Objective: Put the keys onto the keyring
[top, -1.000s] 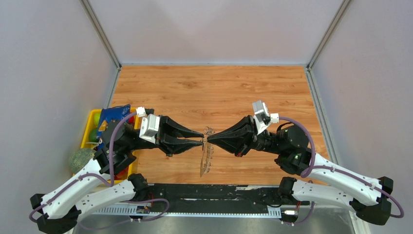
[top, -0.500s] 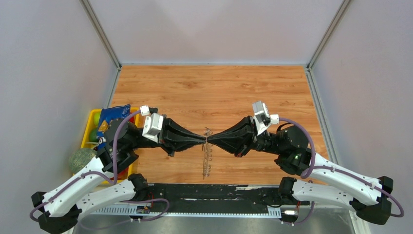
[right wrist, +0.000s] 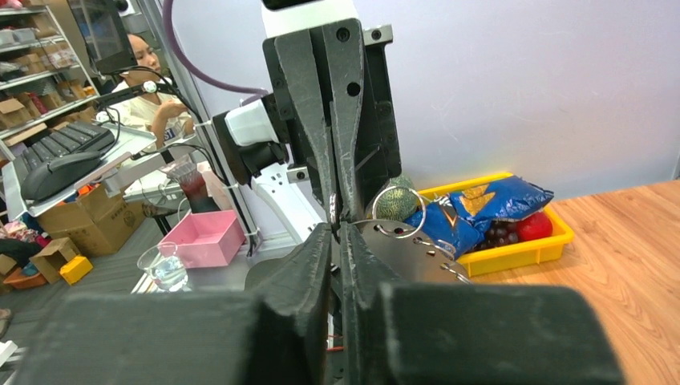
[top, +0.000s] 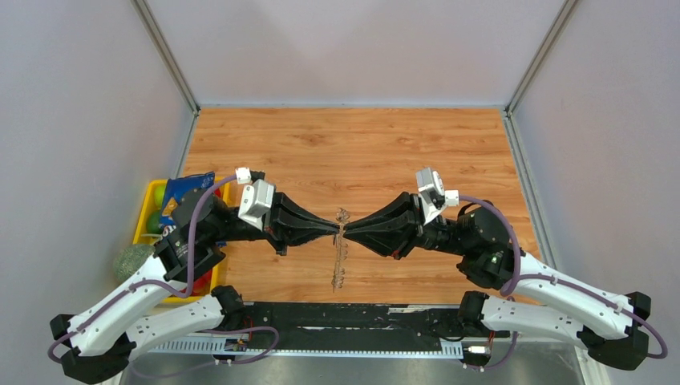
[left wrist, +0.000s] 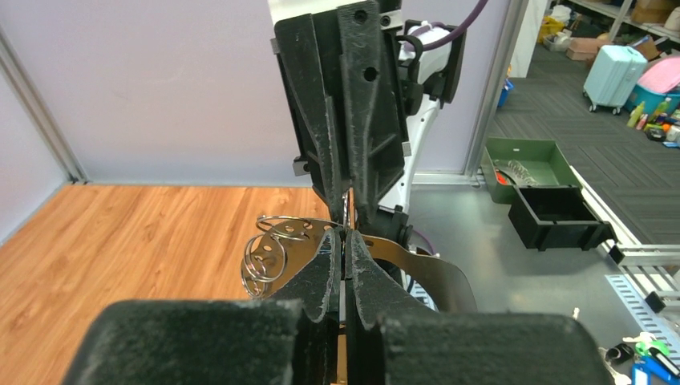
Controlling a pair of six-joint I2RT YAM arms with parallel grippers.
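Observation:
The keyring [top: 340, 261] hangs edge-on between both grippers above the table's near middle. It is a thin grey metal hoop with small wire rings along its rim. My left gripper [top: 336, 231] and right gripper [top: 346, 231] meet tip to tip, the left shut on its upper rim, the right starting to open. In the left wrist view my left gripper [left wrist: 345, 237] pinches the keyring [left wrist: 293, 245], facing the right gripper's fingers [left wrist: 365, 120]. In the right wrist view my right gripper [right wrist: 337, 229] is starting to let go of the keyring [right wrist: 409, 250], facing the left gripper's fingers [right wrist: 309, 104]. No key is in view.
A yellow bin [top: 148, 210] at the table's left edge holds a blue bag [top: 183, 192] and fruit; a green melon [top: 132, 261] sits beside it. The bin also shows in the right wrist view [right wrist: 521, 250]. Grey walls enclose the wooden table [top: 353, 152].
My left gripper, open one second ago, has shut on the keyring. The keyring has swung from tilted to hanging edge-on. The right gripper has begun to open.

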